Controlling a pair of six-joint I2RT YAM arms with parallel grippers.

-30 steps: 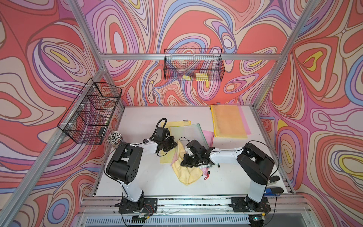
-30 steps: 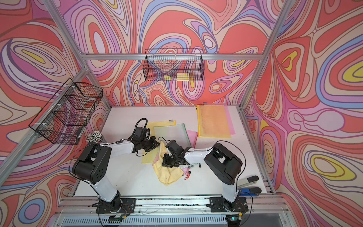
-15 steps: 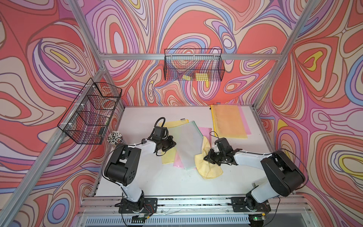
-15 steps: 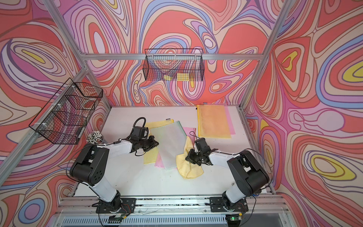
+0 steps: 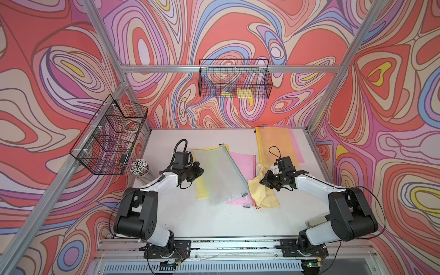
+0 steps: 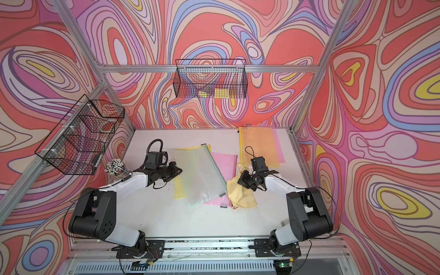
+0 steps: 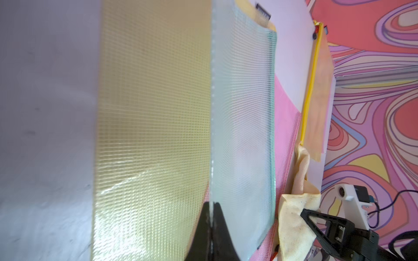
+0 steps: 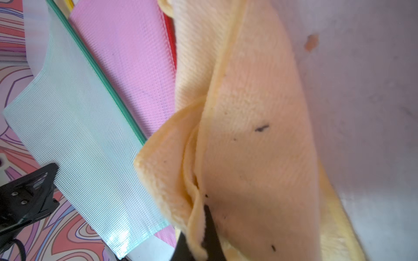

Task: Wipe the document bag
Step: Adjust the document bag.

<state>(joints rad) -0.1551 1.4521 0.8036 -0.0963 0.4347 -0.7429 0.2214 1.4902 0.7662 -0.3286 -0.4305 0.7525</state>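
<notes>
The document bag (image 5: 221,176) is a translucent mesh pouch with a green edge, lying slanted on top of a yellow bag and a pink bag at mid-table in both top views. My left gripper (image 5: 200,170) is shut on its left edge, and the left wrist view shows the bag's rim (image 7: 244,113) pinched between the black fingers of the left gripper (image 7: 211,226). A yellow cloth (image 5: 263,196) lies crumpled just right of the bags. My right gripper (image 5: 262,181) is shut on the cloth (image 8: 248,113), its black fingers (image 8: 210,228) wrapped in a fold.
A yellow bag (image 5: 201,190) and a pink bag (image 5: 242,164) lie under the document bag. An orange bag (image 5: 276,145) over a pink one sits at the back right. A cup of pens (image 5: 140,167) stands at the left edge. Wire baskets (image 5: 234,82) hang on the walls.
My right gripper has dragged the yellow cloth rightward across the document bag and off its right edge. The left gripper has kept its hold on the bag's left edge.
</notes>
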